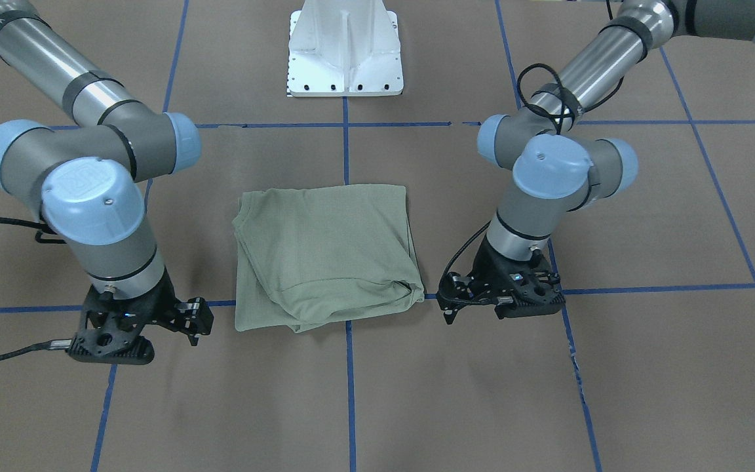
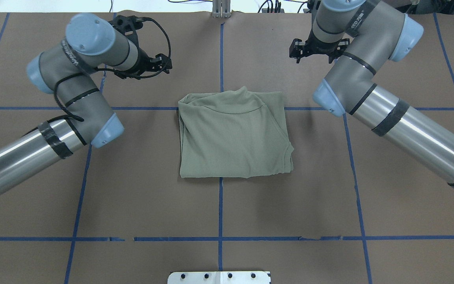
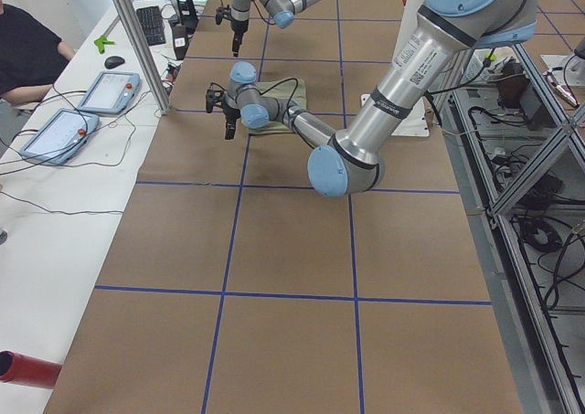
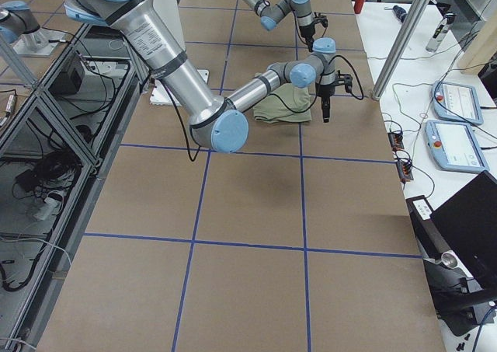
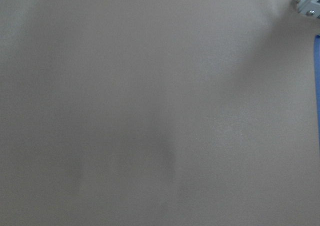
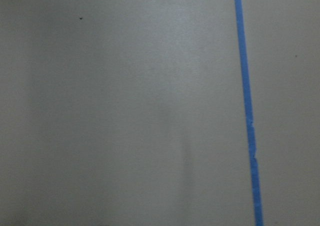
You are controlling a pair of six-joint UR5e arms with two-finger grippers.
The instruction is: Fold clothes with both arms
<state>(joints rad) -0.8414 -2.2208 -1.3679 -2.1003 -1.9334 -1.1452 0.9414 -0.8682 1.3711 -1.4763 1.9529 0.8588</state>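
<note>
Brown table (image 2: 132, 185) bears one folded green shirt (image 2: 233, 136).

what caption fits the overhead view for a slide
Folded shirt on the table, left gripper and right gripper clear of it on either side.

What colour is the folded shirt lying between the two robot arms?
The shirt is a plain pale sage green; the overhead view shows it best.
</note>
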